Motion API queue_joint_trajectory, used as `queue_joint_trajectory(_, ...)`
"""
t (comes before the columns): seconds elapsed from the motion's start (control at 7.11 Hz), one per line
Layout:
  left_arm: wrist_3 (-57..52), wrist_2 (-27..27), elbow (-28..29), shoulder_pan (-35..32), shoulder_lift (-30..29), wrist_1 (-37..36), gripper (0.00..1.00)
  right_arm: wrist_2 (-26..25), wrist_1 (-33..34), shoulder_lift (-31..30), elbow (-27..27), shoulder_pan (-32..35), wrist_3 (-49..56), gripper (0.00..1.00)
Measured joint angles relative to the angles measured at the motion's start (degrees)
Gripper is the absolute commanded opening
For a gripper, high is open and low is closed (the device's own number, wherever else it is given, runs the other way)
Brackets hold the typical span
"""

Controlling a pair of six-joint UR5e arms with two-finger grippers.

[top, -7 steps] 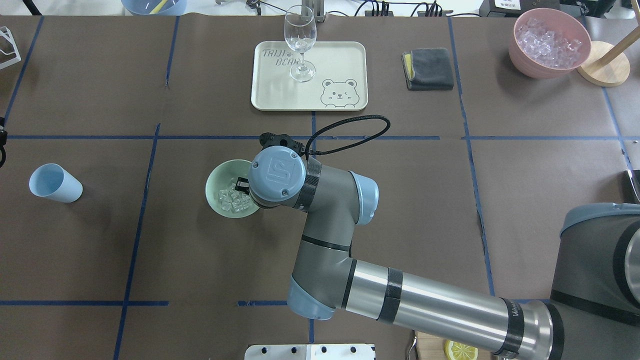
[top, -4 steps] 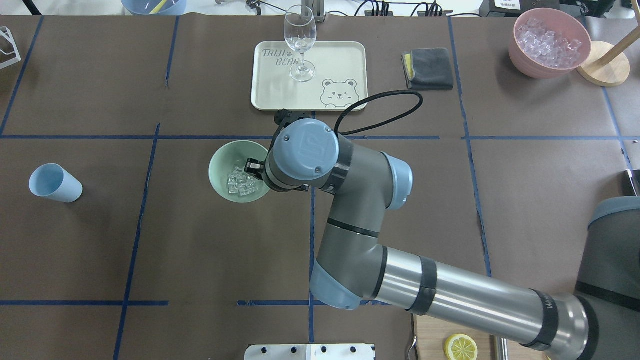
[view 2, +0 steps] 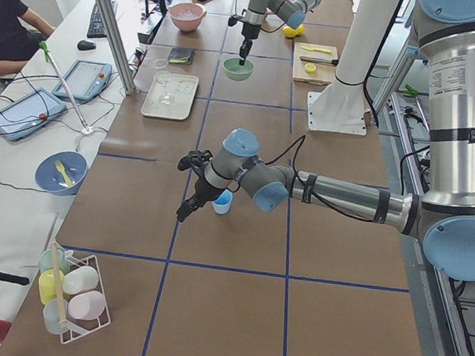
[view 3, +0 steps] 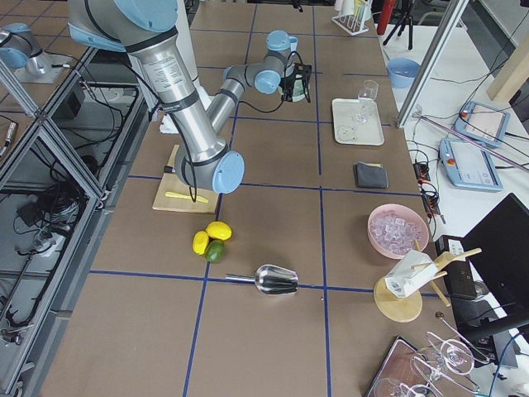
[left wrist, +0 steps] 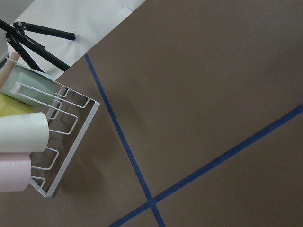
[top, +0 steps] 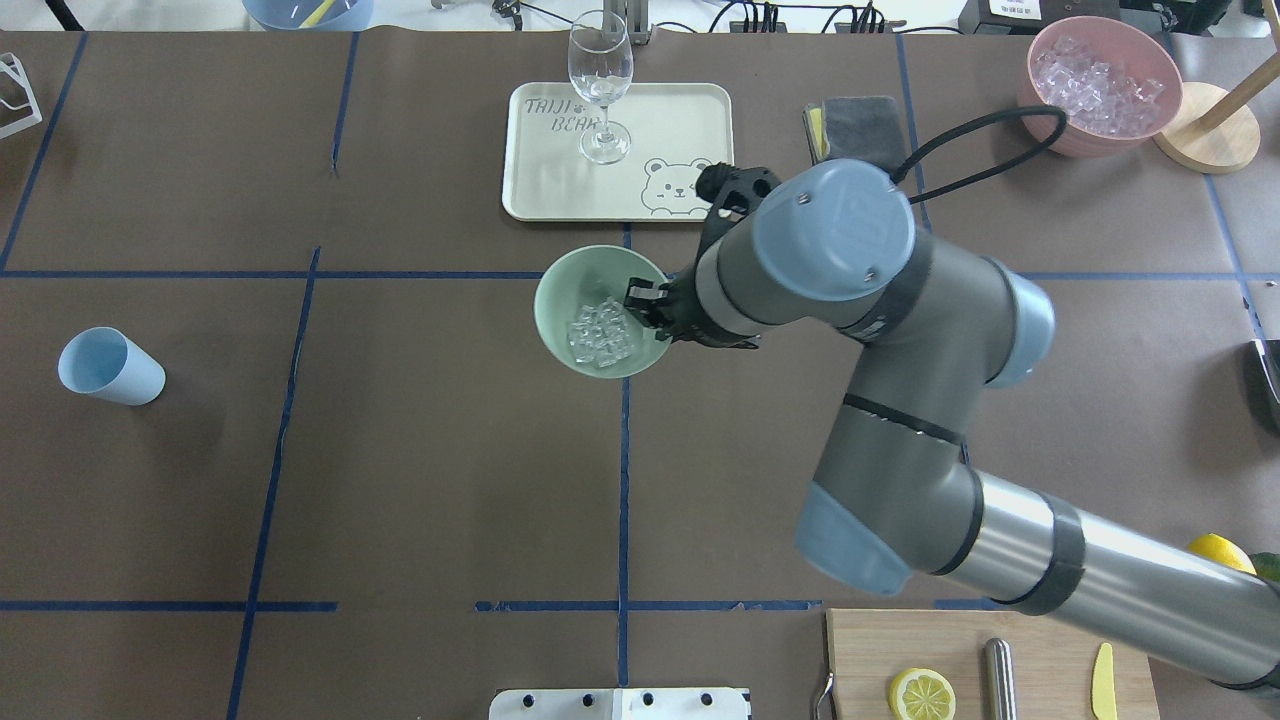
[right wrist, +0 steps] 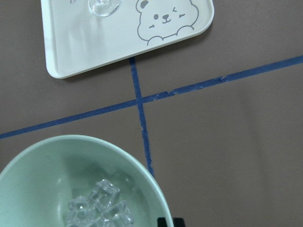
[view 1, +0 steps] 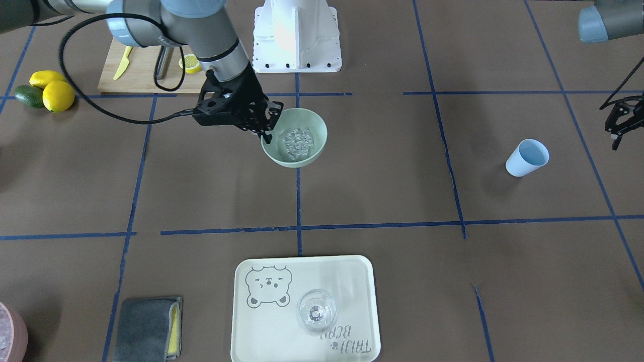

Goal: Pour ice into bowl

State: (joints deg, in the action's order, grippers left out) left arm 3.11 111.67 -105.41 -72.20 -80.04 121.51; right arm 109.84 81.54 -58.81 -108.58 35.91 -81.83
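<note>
A small heap of clear, glassy ice cubes (top: 600, 338) lies in the bottom of a round, smooth, matte mint-green bowl (top: 570, 290). The cubes are packed too tightly to count. The bowl is near the middle of the table, just on the near side of the tray, beside a crossing of blue tape lines. The right claw (top: 645, 303) is at the bowl's right rim, narrowed onto the wall with one black finger inside and one outside, so the ice sits just left of the fingertips and lower than them. In the right wrist view a dark fingertip (right wrist: 165, 221) shows at the rim.

The flat brown table (top: 400, 480) is divided by blue tape. On its far side, one cream rectangular tray (top: 680, 120) with a bear drawing carries one clear stemmed wine glass (top: 600, 85). Right of the tray lies one folded grey cloth (top: 860, 135). Farther right is one pink bowl (top: 1035, 105) filled with ice. One light blue plastic cup (top: 108, 366) is far to the left. The left claw (view 1: 615, 138) hovers near that cup, and I cannot tell how wide it is. On the near right, a wooden board (top: 960, 650) holds one lemon half (top: 921, 693).
</note>
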Motion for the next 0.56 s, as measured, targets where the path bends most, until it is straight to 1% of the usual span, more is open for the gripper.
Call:
queue_joint_trajectory(0.14,-4.27,4.33,0.1,-4.08,-2.41,-7.12,1.0,2.34,-0.18,-5.37,-3.43,2.78,3.87,0.0)
queue_joint_trajectory(0.28,-7.78,7.1,0.11,-8.42,-5.7,-15.05,1.0,3.39,-0.58,-11.34,-6.55,5.08,8.29,0.0)
queue_joint_trajectory(0.42,-9.58,8.58,0.09,-11.98,-7.71,-19.99,1.0,3.79,-2.02,-17.48,-8.57,7.05,12.67,0.0)
queue_joint_trajectory(0.56,-10.37,9.34,0.1,-13.63,-8.41,-22.0,1.0,3.89,-6.11,-23.84,-9.11,8.63,16.04,0.0)
